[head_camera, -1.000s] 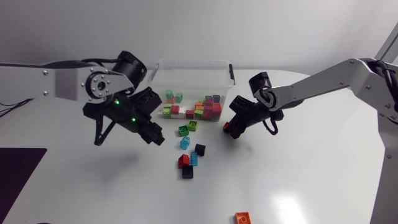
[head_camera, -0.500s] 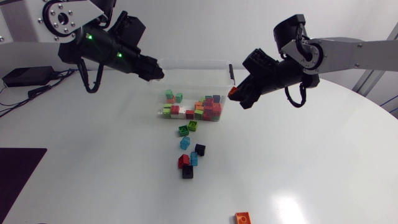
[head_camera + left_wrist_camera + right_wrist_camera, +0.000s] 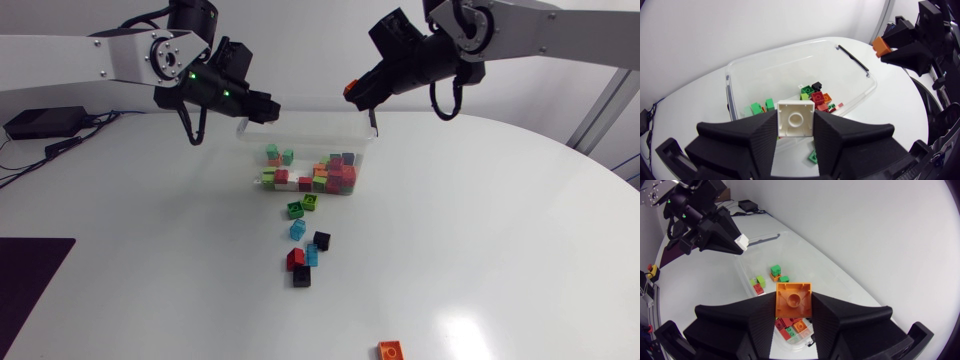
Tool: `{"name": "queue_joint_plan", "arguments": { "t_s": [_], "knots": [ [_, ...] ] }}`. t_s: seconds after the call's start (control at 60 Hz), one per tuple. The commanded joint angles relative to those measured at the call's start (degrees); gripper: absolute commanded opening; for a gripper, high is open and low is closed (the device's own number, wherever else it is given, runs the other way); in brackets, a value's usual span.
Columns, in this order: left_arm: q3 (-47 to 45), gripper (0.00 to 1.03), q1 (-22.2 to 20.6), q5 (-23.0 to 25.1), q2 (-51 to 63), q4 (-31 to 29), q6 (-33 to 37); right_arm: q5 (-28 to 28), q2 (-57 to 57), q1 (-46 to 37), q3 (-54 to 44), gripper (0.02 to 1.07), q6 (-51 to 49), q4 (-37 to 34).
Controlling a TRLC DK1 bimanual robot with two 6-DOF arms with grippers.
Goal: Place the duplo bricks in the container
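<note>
Container [image 3: 305, 117]: clear plastic tub on the white table [image 3: 480, 250], open on top, black handle [image 3: 373, 118] at its right end
Bricks in container [image 3: 322, 176]: a mixed heap of red, green, orange and one black, gathered against the near wall; two green ones sit apart toward the left end
Left gripper [image 3: 264, 108]: raised over the container's left end, fingers closed narrow on a white brick [image 3: 795, 119] from two sides; the brick's hollow underside faces the wrist camera
Right gripper [image 3: 357, 89]: raised over the container's right end, above the handle, fingers pinched on an orange brick [image 3: 793, 300], hollow underside toward its own camera
Loose bricks, table, in front of the container: two green bricks [image 3: 301, 206] just beside its near wall; farther out a light blue brick [image 3: 297, 230], a black brick [image 3: 321, 240], then a red brick [image 3: 295, 259] touching a second light blue and a second black
Stray orange brick [image 3: 391, 350]: well apart from the container, at the table's near edge
</note>
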Motion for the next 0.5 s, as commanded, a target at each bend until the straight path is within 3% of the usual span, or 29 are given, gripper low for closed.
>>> {"name": "queue_joint_plan", "arguments": {
  "t_s": [0.0,0.067,0.1,0.15,0.183,0.333,0.483],
  "knots": [
    [4.34,0.31,0.36,0.39,2.88,1.24,-1.82,0.96,4.99,0.97,2.69,0.3,1.86,0.2],
    [5.48,0.4,0.63,0.22,3.94,2.29,-2.26,2.37,7.36,1.41,4.19,0.36,1.86,0.72],
    [5.57,0.54,0.71,0.04,4.11,3.44,-2.34,3.42,9.21,1.58,5.68,0.71,1.94,0.64],
    [5.22,0.7,0.71,0.04,3.76,4.58,-2.17,4.39,9.91,1.84,6.21,0.94,1.94,0.55],
    [4.87,0.74,0.8,0.04,3.23,5.11,-1.99,4.48,10.0,1.93,6.29,1.03,1.94,0.55],
    [1.61,0.86,0.98,0.04,-1.51,5.37,-1.47,4.3,5.69,1.67,2.43,1.03,0.98,0.46],
    [-5.51,0.86,0.98,1.18,-10.74,6.16,0.47,3.86,-3.19,0.97,-6.54,1.03,-1.92,0.64]
  ]
}}
